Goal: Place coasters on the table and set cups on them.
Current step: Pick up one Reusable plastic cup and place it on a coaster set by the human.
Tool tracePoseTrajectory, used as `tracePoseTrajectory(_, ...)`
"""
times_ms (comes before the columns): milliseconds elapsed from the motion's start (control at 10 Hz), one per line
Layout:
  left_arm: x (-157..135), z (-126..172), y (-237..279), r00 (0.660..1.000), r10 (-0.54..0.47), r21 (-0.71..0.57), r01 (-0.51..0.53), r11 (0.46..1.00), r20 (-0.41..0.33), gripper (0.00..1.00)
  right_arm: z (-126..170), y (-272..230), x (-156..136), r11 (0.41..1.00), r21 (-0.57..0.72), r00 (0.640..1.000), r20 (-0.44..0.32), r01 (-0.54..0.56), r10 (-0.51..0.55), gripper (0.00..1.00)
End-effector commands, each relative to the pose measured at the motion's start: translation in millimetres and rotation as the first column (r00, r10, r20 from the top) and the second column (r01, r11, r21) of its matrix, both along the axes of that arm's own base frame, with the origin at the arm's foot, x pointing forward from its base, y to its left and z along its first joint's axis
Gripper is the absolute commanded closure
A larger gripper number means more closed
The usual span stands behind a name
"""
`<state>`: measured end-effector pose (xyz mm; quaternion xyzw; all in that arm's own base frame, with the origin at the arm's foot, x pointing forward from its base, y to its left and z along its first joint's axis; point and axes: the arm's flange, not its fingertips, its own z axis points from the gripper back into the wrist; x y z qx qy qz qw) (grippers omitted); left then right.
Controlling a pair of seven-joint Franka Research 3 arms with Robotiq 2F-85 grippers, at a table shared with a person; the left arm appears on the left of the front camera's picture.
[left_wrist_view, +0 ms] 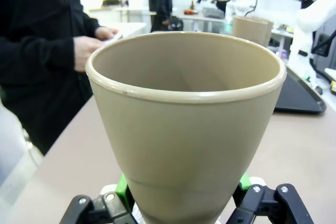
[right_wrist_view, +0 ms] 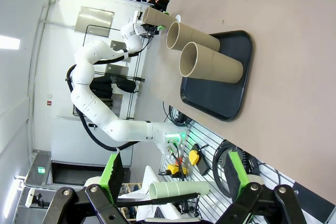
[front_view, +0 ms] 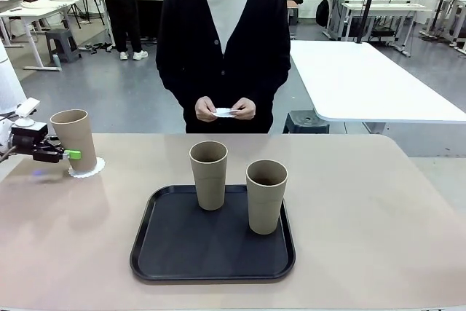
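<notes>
The left hand (front_view: 71,154) is clamped low on a cup (front_view: 73,130), apparently steadying it on the coaster (front_view: 97,166) just beneath its fingers. Two more cups (front_view: 209,174) (front_view: 266,196) wait on the tray (front_view: 162,253) to its right. The right hand (right_wrist_view: 174,178) gapes, empty.

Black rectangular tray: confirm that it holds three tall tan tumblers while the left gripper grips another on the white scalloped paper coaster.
Wrong in one respect: the front view shows the black rectangular tray holding two tall tan tumblers, not three. The rest holds: the left gripper is shut on another tan tumbler on the white scalloped paper coaster.
</notes>
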<state>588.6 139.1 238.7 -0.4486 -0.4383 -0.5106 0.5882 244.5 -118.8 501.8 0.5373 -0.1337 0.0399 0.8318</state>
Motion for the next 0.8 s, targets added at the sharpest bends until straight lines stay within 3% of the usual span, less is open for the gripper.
tracePoseTrajectory(0,0.7,-1.7,0.7,0.999,-0.013,-0.028,0.014,1.000,0.034,0.16,0.1,-0.3,0.8,1.000,0.011,1.000,0.005,-0.001,0.001,0.00)
tracePoseTrajectory(700,-7.8,-5.6,-2.6,0.998,-0.054,-0.043,0.055,0.998,0.029,0.16,0.1,-0.3,0.8,1.000,0.011,1.000,0.005,-0.001,0.001,0.00)
